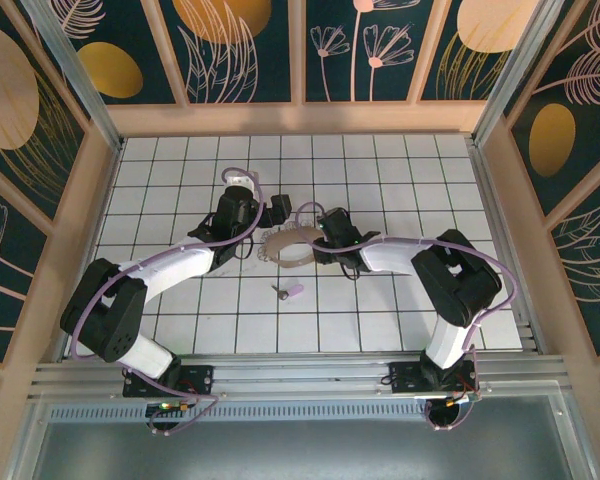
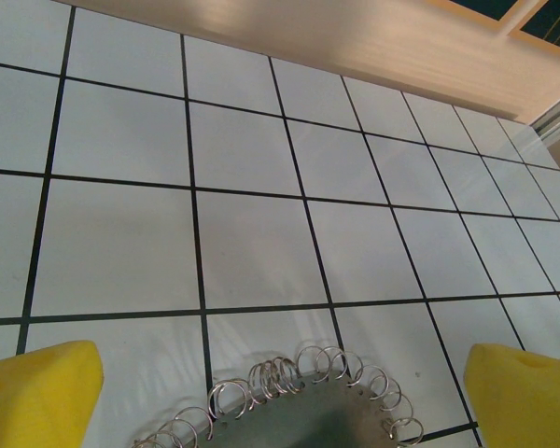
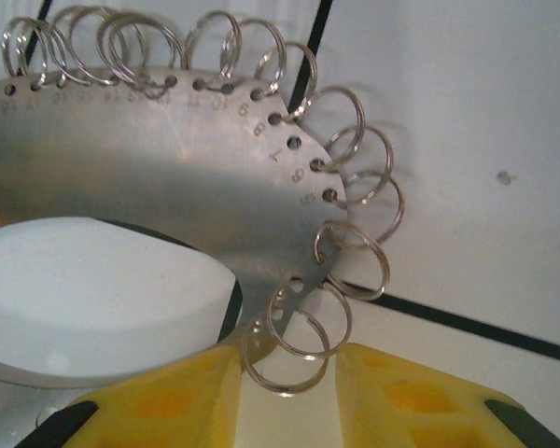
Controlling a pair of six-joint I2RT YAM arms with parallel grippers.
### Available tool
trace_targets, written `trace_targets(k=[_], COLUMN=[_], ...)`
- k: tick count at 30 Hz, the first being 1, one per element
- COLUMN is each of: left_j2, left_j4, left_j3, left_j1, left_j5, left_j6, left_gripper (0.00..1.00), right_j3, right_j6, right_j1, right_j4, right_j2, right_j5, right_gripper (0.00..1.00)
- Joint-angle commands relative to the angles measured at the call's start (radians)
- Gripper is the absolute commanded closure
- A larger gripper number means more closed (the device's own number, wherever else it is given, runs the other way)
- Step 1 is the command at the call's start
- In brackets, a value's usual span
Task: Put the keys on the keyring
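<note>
Steel, flat and numbered, the keyring (image 3: 168, 187) carries small split rings (image 3: 353, 263) crowded all along its rim. My right jaws stand narrow on either side of one such ring; I cannot tell whether they pinch it. My left jaws gape wide, released, over its far-left rim. The lilac key (image 1: 293, 291) lies alone on the tiled counter (image 1: 430, 180), nearer my bases, apart from the keyring.

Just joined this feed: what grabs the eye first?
The keyring, a metal hoop fringed with wire loops, lies mid-table; the right claw straddles one loop at its edge. The left claw hangs wide open by its rim, and the lilac key lies alone, below it in the top view.
</note>
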Motion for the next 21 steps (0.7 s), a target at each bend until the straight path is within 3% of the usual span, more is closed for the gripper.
trace_targets(k=[1,15,21], left_j2=[-0.006,-0.008,-0.002], left_j4=[0.014,0.021,0.027], left_j3=[-0.013,-0.016,-0.023], left_j1=[0.006,0.006,0.006], left_j5=[0.014,0.02,0.034], left_j6=[0.0,-0.006,-0.018], left_gripper=[0.01,0.01,0.01], right_j3=[0.042,0.059,0.05], right_j6=[-0.019,-0.028,-0.014], right_j1=[0.007,0.008,0.001], right_j4=[-0.024,-0.031,-0.034], right_j2=[0.024,0.034,-0.014], right_j5=[0.029,0.032,0.021], right_gripper=[0.66,0.65,0.53])
